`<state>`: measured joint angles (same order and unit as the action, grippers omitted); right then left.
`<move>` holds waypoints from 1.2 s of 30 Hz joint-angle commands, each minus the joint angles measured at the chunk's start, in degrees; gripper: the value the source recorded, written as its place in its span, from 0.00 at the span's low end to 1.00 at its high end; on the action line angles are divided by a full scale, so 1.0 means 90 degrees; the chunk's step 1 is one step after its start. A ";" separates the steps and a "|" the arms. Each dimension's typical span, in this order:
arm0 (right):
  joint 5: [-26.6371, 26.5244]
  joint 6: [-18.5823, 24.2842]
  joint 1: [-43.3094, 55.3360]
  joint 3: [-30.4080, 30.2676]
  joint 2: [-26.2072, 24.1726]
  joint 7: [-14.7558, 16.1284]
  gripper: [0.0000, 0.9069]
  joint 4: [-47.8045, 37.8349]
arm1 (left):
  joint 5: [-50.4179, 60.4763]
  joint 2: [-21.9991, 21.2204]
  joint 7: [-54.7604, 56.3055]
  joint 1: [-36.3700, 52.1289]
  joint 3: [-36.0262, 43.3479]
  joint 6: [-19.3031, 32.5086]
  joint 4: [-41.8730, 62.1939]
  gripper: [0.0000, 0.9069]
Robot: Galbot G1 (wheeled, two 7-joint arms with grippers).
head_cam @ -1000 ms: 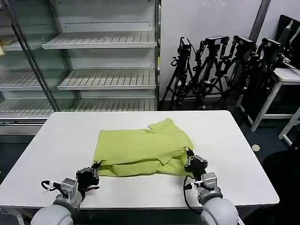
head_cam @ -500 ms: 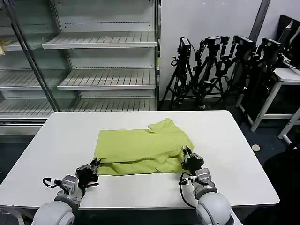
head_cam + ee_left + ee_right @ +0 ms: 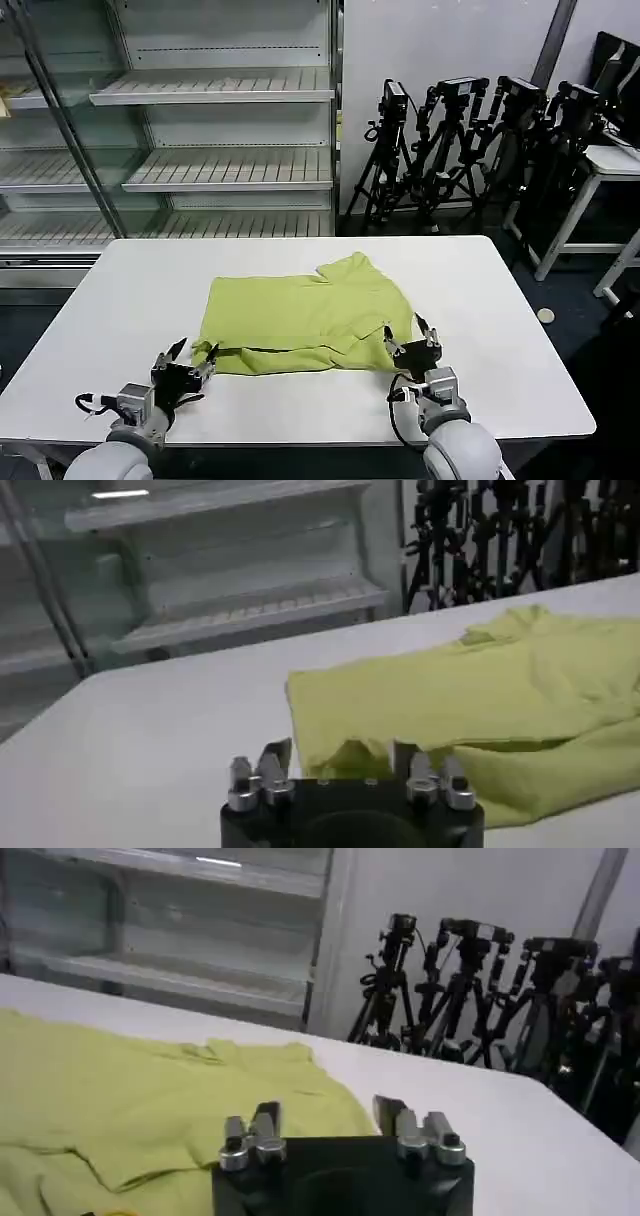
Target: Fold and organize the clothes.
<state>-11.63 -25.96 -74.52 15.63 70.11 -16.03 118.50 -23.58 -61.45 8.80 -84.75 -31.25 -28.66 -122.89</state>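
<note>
So the T-shirt (image 3: 305, 325) lay folded mid-table (image 3: 520, 330), with bare white tabletop all around it. Left gripper (image 3: 185, 355) sat spread apart just off its near-left corner, right gripper (image 3: 410, 343) apart too at the near-right edge, neither holding cloth.

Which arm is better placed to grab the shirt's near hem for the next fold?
Roughly even, slight edge to the left: the left claw sits open right at the T-shirt near-left corner. The right claw, also open, sits at the near-right edge beside bunched fabric.
</note>
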 commanded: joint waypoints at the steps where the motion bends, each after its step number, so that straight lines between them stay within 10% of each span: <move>1: -0.0523 -0.0199 -0.0543 0.0495 0.0121 -0.0049 1.00 0.0066 | -0.0214 -0.0213 0.0031 -0.0044 -0.0210 0.0038 0.0483 1.00; 5: -0.0578 -0.0363 -0.0710 0.0478 0.0107 -0.0025 1.00 0.0006 | -0.0253 -0.0187 0.0015 0.0080 -0.0077 0.0031 0.0713 1.00; 6: -0.0523 -0.0338 -0.0730 0.0410 0.0158 -0.0105 1.00 -0.0044 | -0.0301 -0.0201 0.0017 0.0132 -0.0052 0.0045 0.0816 0.82; 8: -0.0520 -0.0331 -0.0756 0.0362 0.0208 -0.0165 1.00 -0.0051 | -0.0292 -0.0252 0.0020 0.0225 -0.0031 0.0070 0.0905 0.02; 9: -0.0519 -0.0303 -0.0797 0.0292 0.0238 -0.0162 1.00 -0.0029 | -0.0288 -0.0258 0.0018 0.0240 0.0009 0.0092 0.0924 0.02; 11: -0.0522 -0.0246 -0.0822 0.0225 0.0253 -0.0151 0.53 0.0004 | -0.0261 -0.0265 0.0021 0.0231 0.0066 0.0100 0.0931 0.02; 12: -0.0531 -0.0228 -0.0844 0.0180 0.0252 -0.0157 0.14 0.0035 | -0.0238 -0.0269 0.0020 0.0214 0.0096 0.0111 0.0922 0.02; 13: -0.0532 -0.0224 -0.0859 0.0166 0.0249 -0.0159 0.00 0.0044 | -0.0236 -0.0271 0.0018 0.0203 0.0120 0.0110 0.0916 0.02; 36: -0.0326 -0.0021 -0.1559 0.0186 0.0125 -0.0099 0.00 0.0727 | -0.0563 -0.0415 0.0053 -0.0540 -0.0226 -0.0021 0.0044 0.02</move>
<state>-14.75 -26.19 -85.63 17.04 71.16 -16.72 122.20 -27.96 -64.37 9.04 -85.88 -31.98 -28.30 -117.55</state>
